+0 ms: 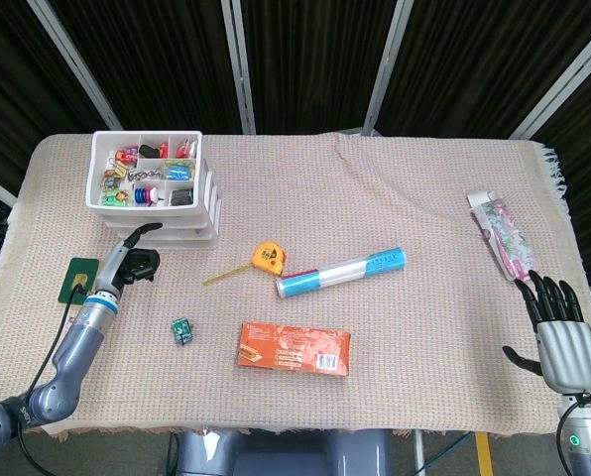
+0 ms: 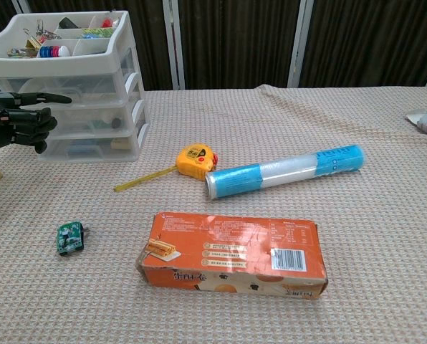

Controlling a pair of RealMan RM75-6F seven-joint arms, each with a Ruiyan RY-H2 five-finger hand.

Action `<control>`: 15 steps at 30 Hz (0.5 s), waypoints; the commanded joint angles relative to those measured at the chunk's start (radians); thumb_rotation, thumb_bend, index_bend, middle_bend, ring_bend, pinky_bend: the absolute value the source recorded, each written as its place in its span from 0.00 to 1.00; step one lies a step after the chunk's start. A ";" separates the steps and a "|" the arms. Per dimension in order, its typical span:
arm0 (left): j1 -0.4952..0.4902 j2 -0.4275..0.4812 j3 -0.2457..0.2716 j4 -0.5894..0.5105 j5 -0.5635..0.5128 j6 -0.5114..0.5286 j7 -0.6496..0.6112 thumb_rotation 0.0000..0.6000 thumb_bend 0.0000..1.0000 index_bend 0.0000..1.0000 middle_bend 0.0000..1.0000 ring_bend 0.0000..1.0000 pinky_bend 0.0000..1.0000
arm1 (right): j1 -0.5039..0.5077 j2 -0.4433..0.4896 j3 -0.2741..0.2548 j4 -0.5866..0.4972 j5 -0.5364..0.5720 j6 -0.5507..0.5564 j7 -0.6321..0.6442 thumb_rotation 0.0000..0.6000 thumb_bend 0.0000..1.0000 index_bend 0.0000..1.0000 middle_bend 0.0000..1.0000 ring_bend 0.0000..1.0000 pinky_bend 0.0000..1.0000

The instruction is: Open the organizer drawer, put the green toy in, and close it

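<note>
**Left hand at the drawer fronts, green toy loose on the worktop**

The white organizer [image 1: 157, 193] stands at the far left of the cloth-covered worktop [image 1: 375, 198]. Its open top tray is split into compartments holding small coloured bits: round blue, red and white pieces at the front, metal clips to one side, and other trinkets too small to name. Below the tray sit three translucent drawers [image 2: 84, 118], all pushed in; the chest view shows dim shapes inside the lower ones, a dark item in the middle drawer and pale ones in the bottom drawer, but what they are cannot be told.

The left hand [image 2: 24, 122] hangs just in front of the drawer fronts, holding nothing, with its index finger stretched out toward the organizer and its other fingers curled inward. Whether it touches a drawer cannot be told. The right hand [image 1: 558, 332] rests at the near right edge, holding nothing, fingers straight and spread.

The green toy [image 1: 181, 330] lies on the cloth, well apart from the organizer and nearer the robot than the left hand. A green pad [image 1: 77, 278] lies flat just left of the left arm.

Elsewhere lie a yellow tape measure [image 2: 194, 160] with some tape drawn out, a blue-and-clear tube [image 2: 281, 170], an orange box [image 2: 231, 254], and a printed packet [image 1: 499, 233] at the far right.
</note>
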 commanded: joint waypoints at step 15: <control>-0.013 -0.039 -0.016 0.027 0.018 -0.031 -0.042 1.00 0.69 0.23 0.81 0.79 0.66 | 0.001 0.008 -0.013 -0.021 -0.009 -0.014 0.025 1.00 0.01 0.09 0.00 0.00 0.02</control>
